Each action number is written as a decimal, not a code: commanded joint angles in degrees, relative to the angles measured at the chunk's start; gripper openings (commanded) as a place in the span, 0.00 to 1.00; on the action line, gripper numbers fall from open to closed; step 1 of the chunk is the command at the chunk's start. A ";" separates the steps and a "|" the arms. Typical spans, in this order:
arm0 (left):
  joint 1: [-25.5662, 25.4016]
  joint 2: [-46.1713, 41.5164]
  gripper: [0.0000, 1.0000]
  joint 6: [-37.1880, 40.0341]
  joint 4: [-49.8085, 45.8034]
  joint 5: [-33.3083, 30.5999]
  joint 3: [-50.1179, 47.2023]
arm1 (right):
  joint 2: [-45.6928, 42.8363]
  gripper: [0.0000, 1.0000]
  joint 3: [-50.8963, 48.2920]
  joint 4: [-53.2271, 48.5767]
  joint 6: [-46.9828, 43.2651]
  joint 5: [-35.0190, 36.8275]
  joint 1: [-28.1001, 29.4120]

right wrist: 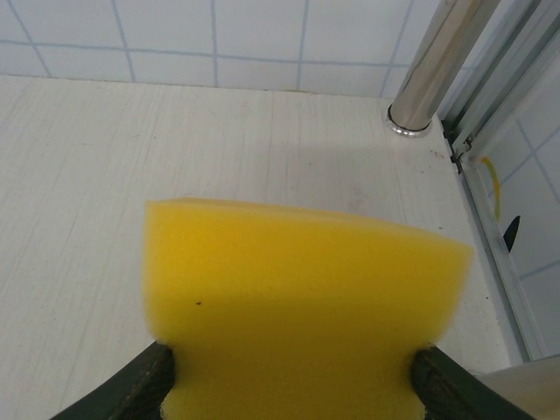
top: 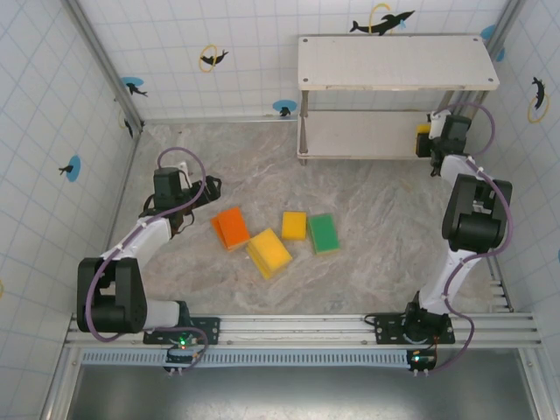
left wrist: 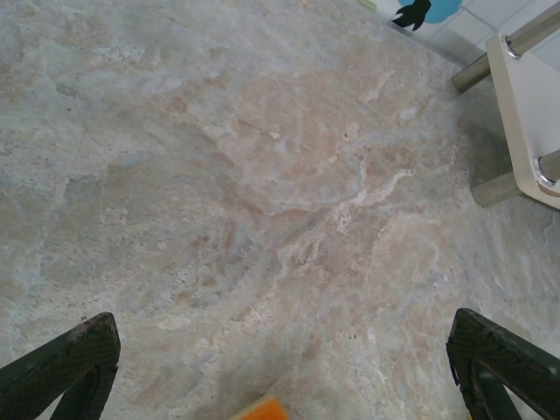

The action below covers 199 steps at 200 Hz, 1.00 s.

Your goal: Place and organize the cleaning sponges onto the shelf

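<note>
Lit brightly and evenly from overhead. Cast soft shadows under the shelf (top: 398, 61) and behind the yellow sponge (right wrist: 297, 306). Glinted along the metal leg (right wrist: 437, 61). Rendered the pale shelf board (left wrist: 262, 175) sharp, the sponge's near edges slightly soft.

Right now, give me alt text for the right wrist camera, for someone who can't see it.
The right gripper pinches a yellow sponge between its dark fingers, over the pale shelf board. A silver shelf leg stands at the board's far right corner, with white tiled wall behind.
</note>
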 commanded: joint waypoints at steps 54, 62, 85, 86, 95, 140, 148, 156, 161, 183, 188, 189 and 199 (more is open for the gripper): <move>-0.22 0.92 0.98 0.71 1.42 1.23 2.11 | 4.07 0.57 6.47 -3.15 -3.64 3.49 0.73; -0.34 1.09 0.97 0.79 1.51 1.19 2.23 | 4.42 0.57 7.08 -3.72 -4.02 3.76 0.93; -0.33 1.41 0.98 0.90 1.49 1.41 2.39 | 5.19 0.57 8.19 -4.54 -4.31 3.72 1.10; -0.33 1.45 0.98 0.92 1.41 1.41 2.38 | 5.18 0.57 8.20 -4.55 -4.31 3.68 1.13; -0.34 1.56 0.98 0.92 1.51 1.50 2.38 | 5.48 0.57 8.59 -4.84 -4.26 3.63 1.14; -0.34 1.94 0.97 1.04 1.38 1.48 2.85 | 6.22 0.58 9.19 -5.94 -4.99 3.71 1.33; -0.30 2.00 0.97 1.04 1.42 1.58 2.73 | 6.30 0.58 9.19 -6.13 -5.10 3.81 1.41; -0.36 2.09 0.98 0.97 1.38 1.57 2.76 | 6.32 0.59 9.27 -6.40 -5.19 3.85 1.42; -0.34 2.11 0.98 0.99 1.42 1.57 2.81 | 6.40 0.60 9.36 -6.56 -5.28 3.81 1.42; -0.31 2.28 0.98 0.99 1.42 1.63 2.92 | 6.74 0.61 9.84 -7.19 -5.45 3.86 1.38; -0.40 2.30 0.98 1.01 1.42 1.63 3.01 | 6.85 0.61 10.08 -7.41 -5.54 3.89 1.40; -0.37 2.29 0.98 0.98 1.42 1.65 2.95 | 6.94 0.61 10.12 -7.48 -5.54 3.94 1.41; -0.36 2.45 0.98 0.99 1.42 1.68 2.92 | 7.19 0.61 10.56 -7.89 -5.63 4.03 1.38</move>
